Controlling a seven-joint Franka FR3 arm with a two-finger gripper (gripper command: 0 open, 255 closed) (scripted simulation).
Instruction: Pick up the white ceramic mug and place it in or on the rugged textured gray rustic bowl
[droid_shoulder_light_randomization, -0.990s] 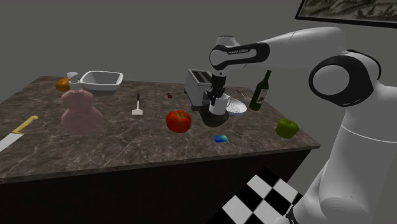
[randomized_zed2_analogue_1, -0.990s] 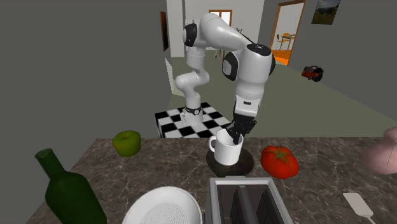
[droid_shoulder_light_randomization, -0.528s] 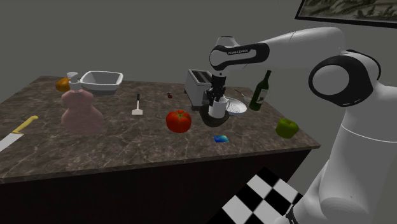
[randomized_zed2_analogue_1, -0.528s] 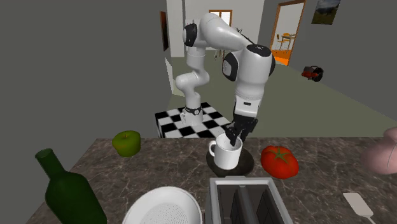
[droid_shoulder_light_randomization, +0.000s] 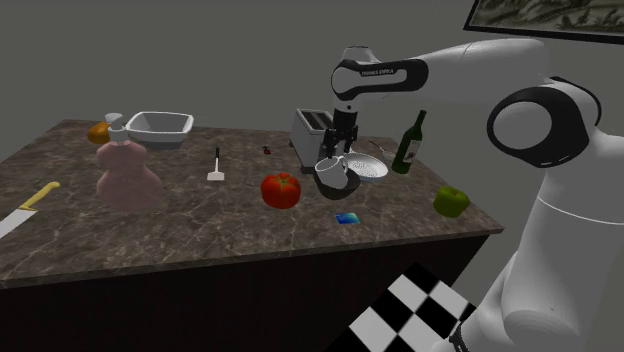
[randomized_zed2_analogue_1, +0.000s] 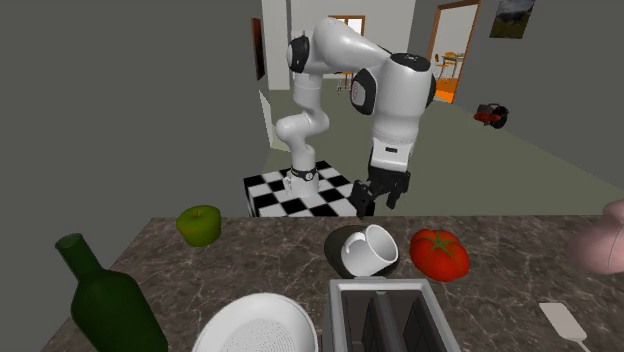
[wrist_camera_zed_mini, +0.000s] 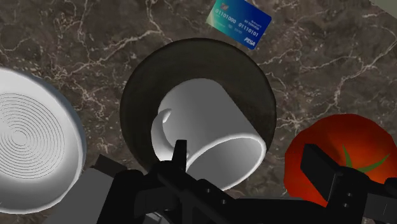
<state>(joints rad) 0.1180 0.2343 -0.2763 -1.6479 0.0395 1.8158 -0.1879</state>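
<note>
White mug (wrist_camera_zed_mini: 213, 137) is lying on its side inside the dark grey bowl (wrist_camera_zed_mini: 254, 83), mouth turned roughly toward the tomato (wrist_camera_zed_mini: 318, 137), handle on the side facing the white round dish (wrist_camera_zed_mini: 28, 146). So it's in the bowl, just not upright. The gripper (randomized_zed2_analogue_1: 378, 195) hangs right above it with its fingers (wrist_camera_zed_mini: 179, 153) spread apart and nothing between them, not touching the mug at all. The bowl sits on the dark marbled surface (wrist_camera_zed_mini: 76, 38), with the tomato just beside it on one side and the white dish just beside it on the other. A blue bank card (wrist_camera_zed_mini: 238, 22) lies flat on the surface near the bowl's rim. In the second exterior view a silver toaster (randomized_zed2_analogue_1: 385, 315) is right next to the bowl, a green wine bottle (randomized_zed2_analogue_1: 100, 300) stands to the left of the white dish, and a green apple (randomized_zed2_analogue_1: 200, 225) sits off toward the surface's edge.
</note>
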